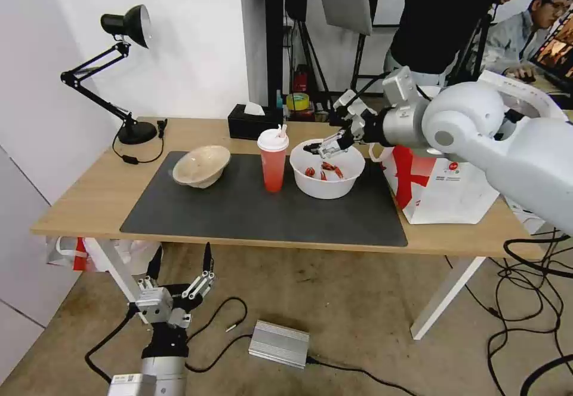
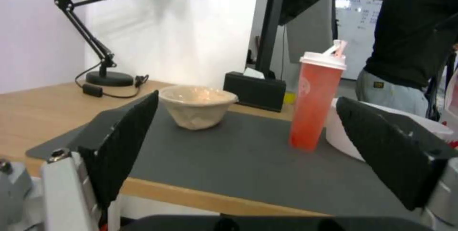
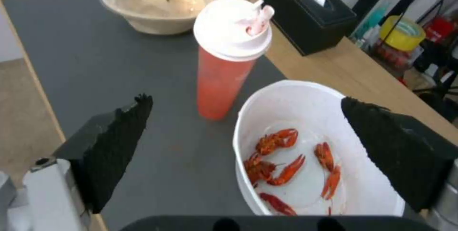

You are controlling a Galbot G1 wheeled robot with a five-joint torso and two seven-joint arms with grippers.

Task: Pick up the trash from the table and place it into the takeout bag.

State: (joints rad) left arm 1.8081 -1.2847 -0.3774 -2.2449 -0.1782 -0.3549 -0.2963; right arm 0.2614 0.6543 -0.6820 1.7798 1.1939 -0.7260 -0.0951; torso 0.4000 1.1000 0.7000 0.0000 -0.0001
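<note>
Your right gripper (image 1: pixel 327 144) hovers, fingers spread wide, over the white bowl (image 1: pixel 327 172), while your left gripper (image 1: pixel 179 270) waits wide open in front of the table (image 1: pixel 89 199).

We cannot see the takeout bag (image 1: pixel 444 190) whole: the right arm (image 1: pixel 477 127) covers its top and handles. The white bowl (image 2: pixel 341 134) sits half behind the left hand's finger (image 2: pixel 396 152) in the left wrist view, and in the right wrist view the gripper covers part of the bowl's rim.
</note>
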